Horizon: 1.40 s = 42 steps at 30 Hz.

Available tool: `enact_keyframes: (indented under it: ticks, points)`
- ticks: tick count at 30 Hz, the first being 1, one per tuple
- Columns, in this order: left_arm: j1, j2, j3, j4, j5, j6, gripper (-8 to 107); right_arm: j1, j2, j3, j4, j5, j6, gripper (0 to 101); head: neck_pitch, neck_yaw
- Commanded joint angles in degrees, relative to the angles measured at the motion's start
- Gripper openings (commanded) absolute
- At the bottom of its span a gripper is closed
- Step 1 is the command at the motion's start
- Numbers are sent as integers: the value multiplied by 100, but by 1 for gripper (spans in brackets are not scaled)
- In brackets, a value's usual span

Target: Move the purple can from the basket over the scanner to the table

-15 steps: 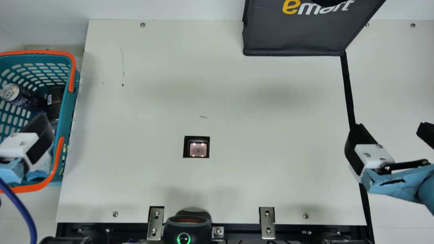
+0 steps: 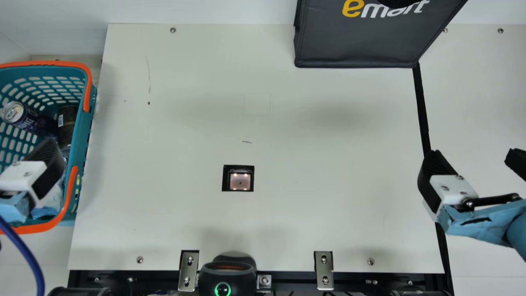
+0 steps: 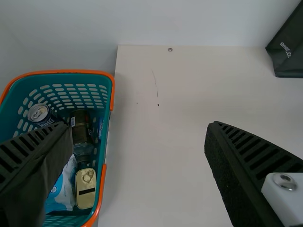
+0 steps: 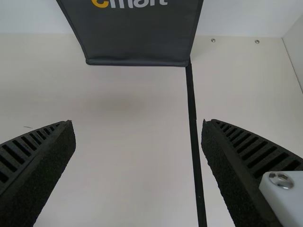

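My left gripper [image 2: 43, 164] hangs over the near part of the teal basket [image 2: 82, 135] in the main view. In the left wrist view, the same gripper [image 3: 137, 146] stands open, its fingers wide apart with nothing between them. The purple can [image 2: 31, 120] leans in the basket, silver top up, farther from me than that gripper; the left wrist view has the can [image 3: 40, 114] partly hidden behind one finger. The scanner [image 2: 240, 181] is a small lit square set in the table. My right gripper [image 2: 476, 160] is open over the table's right side; its wrist view shows the gripper [image 4: 137, 146] holding nothing.
Inside the basket also lie a dark jar [image 3: 81, 126], a gold tin [image 3: 85, 188] and a blue-white packet [image 3: 61, 189]. A dark grey bag [image 2: 357, 45] stands at the table's back right. A black device with a green ring [image 2: 227, 275] sits at the front edge.
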<state>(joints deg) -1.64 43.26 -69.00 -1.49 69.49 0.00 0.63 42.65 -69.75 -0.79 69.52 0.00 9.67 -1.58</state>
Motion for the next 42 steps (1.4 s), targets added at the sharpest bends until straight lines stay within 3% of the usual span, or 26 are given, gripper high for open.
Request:
enact_keyframes:
  ticks: [1, 42]
  points:
    - [0, 0, 0, 0, 0, 0, 90, 0, 0, 0, 0, 0, 0, 95, -175, 0]
    - [0, 0, 0, 0, 0, 0, 90, 0, 0, 0, 0, -5, 0, 95, -175, 0]
